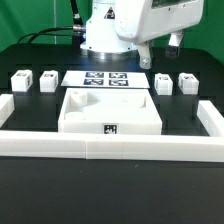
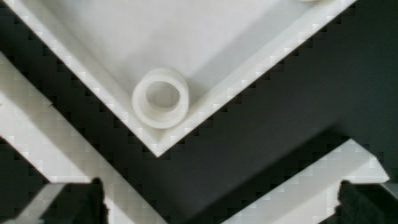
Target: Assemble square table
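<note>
Item: square table slab (image 1: pixel 110 112), white, flat at the centre of the black desk (image 1: pixel 35 115), tagged edge facing the near border wall (image 1: pixel 110 148).
Tool (image 1: pixel 160 45): jaws wide, holding nothing, hanging above and just beyond the slab's near right corner, clear of it.
Wrist view: a slab corner with a round socket (image 2: pixel 160 100).
Left leg blocks (image 1: pixel 20 80), right leg blocks (image 1: pixel 186 82): two each, loose, flanking the marker board (image 1: pixel 100 78) on the slab's far side.

**White arm with dark seams**

The arm (image 1: pixel 112 28) has a smooth, glossy white shell with rounded segments. Between the segments there are thin dark seams. Its round base widens at the foot. Under the white wrist housing (image 1: pixel 168 14) sit small dark grey parts. A black cable (image 1: pixel 48 32) runs to the base.
</note>
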Robot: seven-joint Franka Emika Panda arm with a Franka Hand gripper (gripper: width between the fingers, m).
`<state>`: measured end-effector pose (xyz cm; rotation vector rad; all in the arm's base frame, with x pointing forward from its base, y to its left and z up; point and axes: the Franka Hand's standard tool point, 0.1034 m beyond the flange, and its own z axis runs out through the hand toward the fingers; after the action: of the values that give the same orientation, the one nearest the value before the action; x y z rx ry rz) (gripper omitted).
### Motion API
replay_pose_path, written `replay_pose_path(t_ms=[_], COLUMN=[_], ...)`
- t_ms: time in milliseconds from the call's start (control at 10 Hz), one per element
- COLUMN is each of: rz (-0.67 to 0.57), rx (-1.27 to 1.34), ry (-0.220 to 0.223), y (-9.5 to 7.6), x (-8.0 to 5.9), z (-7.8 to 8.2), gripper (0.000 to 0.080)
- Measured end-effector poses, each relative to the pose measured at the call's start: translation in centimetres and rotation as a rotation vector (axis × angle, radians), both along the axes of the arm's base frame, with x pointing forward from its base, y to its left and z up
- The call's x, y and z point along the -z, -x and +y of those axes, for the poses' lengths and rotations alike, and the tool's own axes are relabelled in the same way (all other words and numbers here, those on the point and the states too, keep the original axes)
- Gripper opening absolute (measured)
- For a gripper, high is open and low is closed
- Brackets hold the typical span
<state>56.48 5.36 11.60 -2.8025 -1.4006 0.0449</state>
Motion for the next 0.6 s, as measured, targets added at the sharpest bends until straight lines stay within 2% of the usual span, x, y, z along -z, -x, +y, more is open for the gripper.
replay_pose_path(t_ms=[100,200,400,500,600], rz=[0.033,0.045,0.046,0.049,0.029], rx=[-0.059,-0.076,-0.33,-0.442,-0.505], ry=[-0.001,0.0,-0.012,-0.022,-0.022], y=[0.8,2.3,5.5,6.4,6.5], x=[-0.1,0.5,2.1,3.0,3.3], z=[-1.0,-1.7,-4.0,-5.4,-6.0], gripper=[0.065,0.065,0.065,0.065,0.065])
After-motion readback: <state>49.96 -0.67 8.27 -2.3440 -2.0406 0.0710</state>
